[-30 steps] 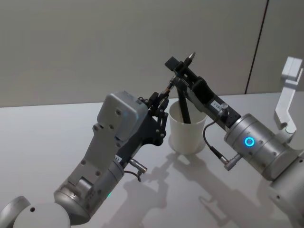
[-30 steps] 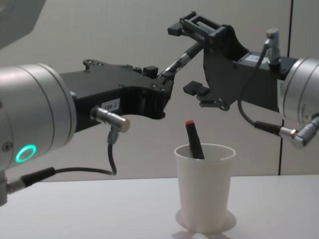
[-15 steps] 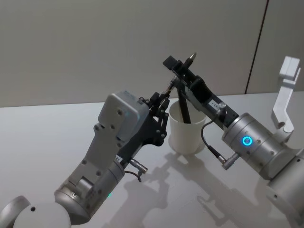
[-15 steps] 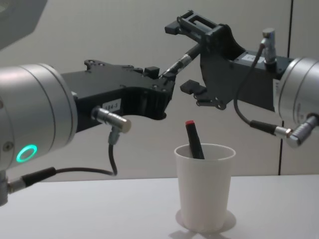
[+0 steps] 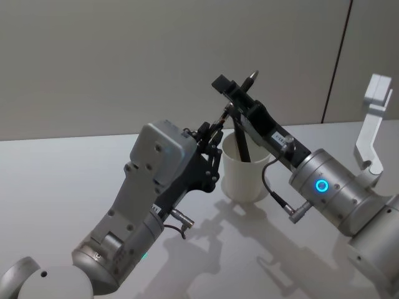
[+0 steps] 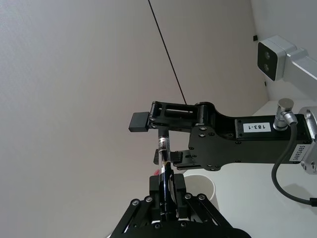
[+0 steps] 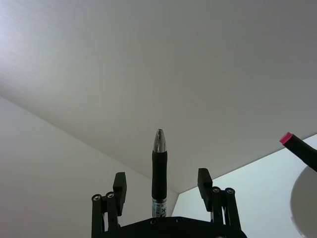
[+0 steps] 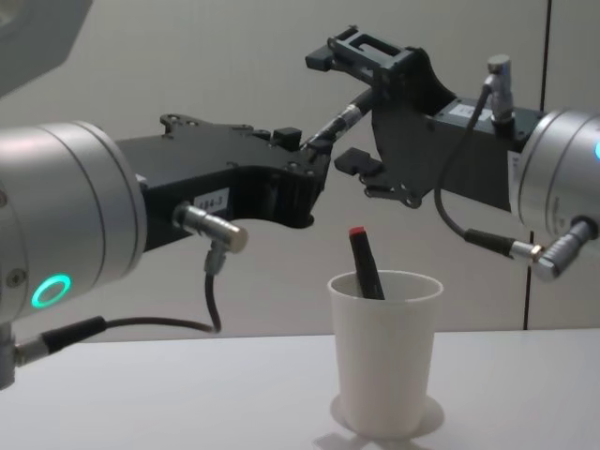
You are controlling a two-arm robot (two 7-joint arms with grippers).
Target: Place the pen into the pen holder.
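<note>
pen (image 8: 342, 119): pinched by left gripper (image 8: 302, 159), tip between right gripper (image 8: 349, 108)'s spread jaws
handoff tip: right jaws get closed before left lets go
pen holder (image 8: 385, 352): waiting below on table (image 8: 141, 394)

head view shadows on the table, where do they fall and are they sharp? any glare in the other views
Head view: soft-edged shadows of both arms fall on the table toward the camera, in front of the pen holder. Chest view: a faint shadow rings the cup's base, and the left arm's metal housing shows a mild sheen. Right wrist view: the pen has a bright highlight on its metal tip.
</note>
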